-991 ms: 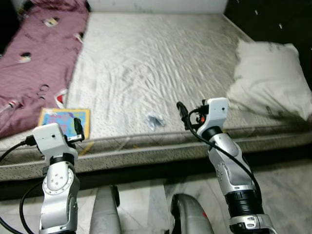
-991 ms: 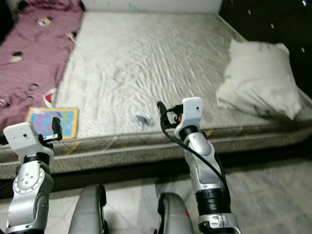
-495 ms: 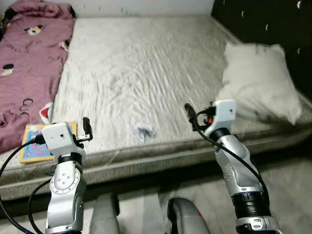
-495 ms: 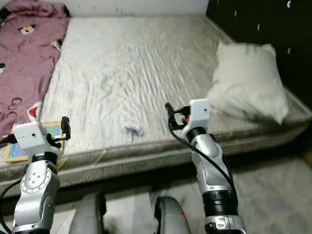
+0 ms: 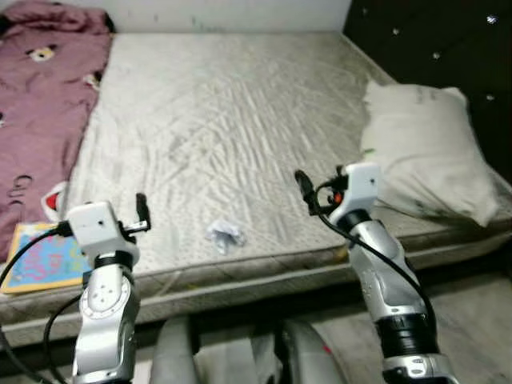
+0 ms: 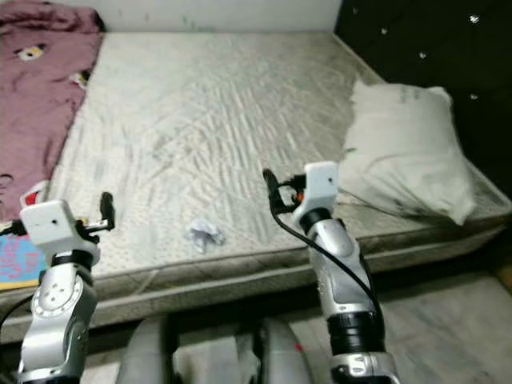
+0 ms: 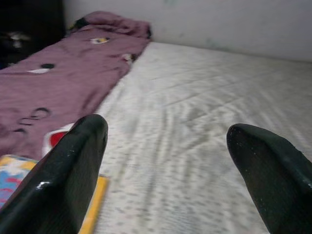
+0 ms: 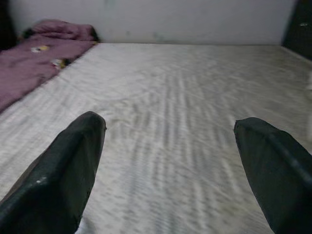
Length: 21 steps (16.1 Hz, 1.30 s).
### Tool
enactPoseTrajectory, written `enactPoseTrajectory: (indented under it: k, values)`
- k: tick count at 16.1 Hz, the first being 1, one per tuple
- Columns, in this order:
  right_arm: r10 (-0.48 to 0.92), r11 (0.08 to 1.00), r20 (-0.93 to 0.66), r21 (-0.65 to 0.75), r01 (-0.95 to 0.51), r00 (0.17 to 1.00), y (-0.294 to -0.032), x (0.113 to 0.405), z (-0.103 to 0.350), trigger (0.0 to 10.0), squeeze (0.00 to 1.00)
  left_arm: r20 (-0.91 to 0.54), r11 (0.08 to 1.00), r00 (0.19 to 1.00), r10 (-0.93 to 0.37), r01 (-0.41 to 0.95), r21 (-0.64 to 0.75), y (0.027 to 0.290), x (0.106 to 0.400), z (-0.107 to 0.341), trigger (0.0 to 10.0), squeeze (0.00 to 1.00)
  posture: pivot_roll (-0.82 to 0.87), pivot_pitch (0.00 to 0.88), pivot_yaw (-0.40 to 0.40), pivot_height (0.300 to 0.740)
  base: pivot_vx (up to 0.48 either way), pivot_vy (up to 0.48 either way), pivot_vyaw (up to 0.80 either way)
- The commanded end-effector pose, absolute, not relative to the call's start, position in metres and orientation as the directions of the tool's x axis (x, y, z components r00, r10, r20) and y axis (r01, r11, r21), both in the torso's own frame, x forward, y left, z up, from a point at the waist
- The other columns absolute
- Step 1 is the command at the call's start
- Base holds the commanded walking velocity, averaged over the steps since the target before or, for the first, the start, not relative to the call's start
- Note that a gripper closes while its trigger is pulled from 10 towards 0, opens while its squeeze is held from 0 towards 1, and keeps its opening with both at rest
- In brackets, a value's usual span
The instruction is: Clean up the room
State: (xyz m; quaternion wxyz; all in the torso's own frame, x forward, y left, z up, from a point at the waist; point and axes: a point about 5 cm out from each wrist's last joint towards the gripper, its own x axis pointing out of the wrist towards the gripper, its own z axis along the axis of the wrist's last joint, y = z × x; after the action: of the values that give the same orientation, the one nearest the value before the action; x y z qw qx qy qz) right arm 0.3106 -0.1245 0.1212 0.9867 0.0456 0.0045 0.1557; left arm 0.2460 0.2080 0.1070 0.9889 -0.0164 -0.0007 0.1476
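A small crumpled white scrap [image 5: 226, 234] lies on the bare grey mattress [image 5: 232, 120] near its front edge. A colourful flat book [image 5: 36, 258] rests at the mattress's front left corner, beside a purple blanket [image 5: 40, 96] along the left side. My left gripper [image 5: 141, 212] is raised over the front edge, left of the scrap. My right gripper [image 5: 303, 190] is held up to the scrap's right. In the wrist views both the left gripper [image 7: 165, 131] and the right gripper [image 8: 170, 124] stand wide open with nothing between their fingers.
A white pillow [image 5: 424, 152] lies at the right end of the mattress against a dark studded headboard [image 5: 432, 40]. A pale wall [image 5: 224, 12] runs behind the bed. Pale floor [image 6: 448, 320] shows below the mattress edge at the right.
The whole picture has shifted, so the camera has moved: the book now sits at the left border and the pillow nearer the middle. Both arms stay raised and open.
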Motion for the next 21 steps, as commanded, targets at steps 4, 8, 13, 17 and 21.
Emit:
enactPoseTrajectory:
  k: [4,8,13,17,21]
  values:
    - [0.351,0.934,0.021,0.066,-0.351,0.936,-0.118,0.310,0.125,10.0,0.00,-0.061,0.955,0.954,0.294,-0.296,-0.035,0.204,0.246,0.104,10.0,0.00,-0.04,0.021,-0.079,0.615,0.075,0.000,0.20]
    - [0.359,0.931,0.007,0.071,-0.359,0.933,-0.117,0.310,0.124,10.0,0.00,-0.106,0.995,0.991,0.078,-0.084,-0.054,0.191,0.239,0.102,10.0,0.00,-0.03,0.063,-0.089,0.615,0.000,0.000,0.72]
    - [0.328,0.938,-0.016,0.120,-0.324,0.945,-0.119,0.305,0.120,10.0,0.00,-0.050,0.999,0.998,-0.039,0.038,-0.014,0.166,0.247,0.112,10.0,0.00,-0.05,0.087,-0.070,0.615,0.000,0.000,0.00]
    - [0.254,0.959,-0.048,0.138,-0.246,0.966,-0.129,0.301,0.115,10.0,0.00,-0.087,0.995,0.992,-0.090,0.085,-0.058,0.157,0.242,0.109,10.0,0.00,-0.06,0.106,-0.059,0.615,0.000,0.000,0.00]
    - [0.275,0.955,-0.050,0.132,-0.266,0.960,-0.123,0.301,0.115,10.0,0.00,-0.084,0.998,0.996,-0.018,0.013,-0.066,0.170,0.246,0.110,10.0,0.00,-0.05,0.114,-0.052,0.587,0.000,0.000,0.00]
